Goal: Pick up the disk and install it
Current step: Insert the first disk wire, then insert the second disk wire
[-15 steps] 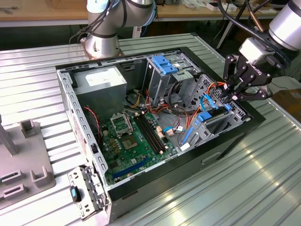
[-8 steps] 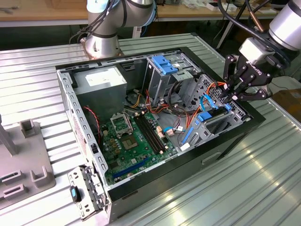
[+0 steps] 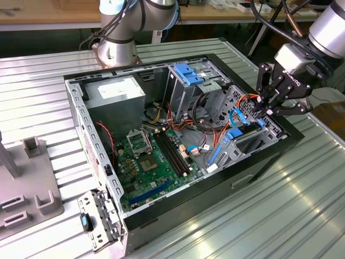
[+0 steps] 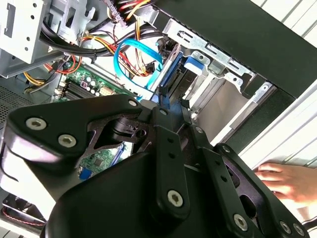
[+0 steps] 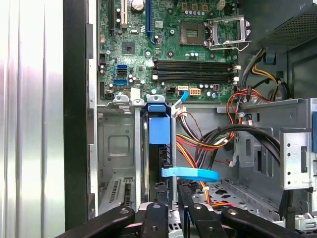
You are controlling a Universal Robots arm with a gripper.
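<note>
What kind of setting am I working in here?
Probably a robotics lab or test bench for computer assembly: an open computer case lies on a ribbed metal table, the arm's base is bolted beside it, with wooden workbenches behind.

The disk (image 5: 157, 148) sits edge-on in its bay, its label hidden; a hand (image 4: 290, 181) is cut off.

The arm reaches in from the exterior view's upper right, its silver wrist section angled downward and toward that view's left. At its end the black gripper (image 3: 268, 110) hangs with its linkage fingers (image 3: 263, 89) pointing down. In the first wrist view the fingertips (image 5: 159, 210) sit close together with only a narrow gap between them. In the second wrist view the black finger links (image 4: 166, 148) converge toward one tip. A person's hand (image 4: 289, 181) lies flat, fingers extended.
</note>
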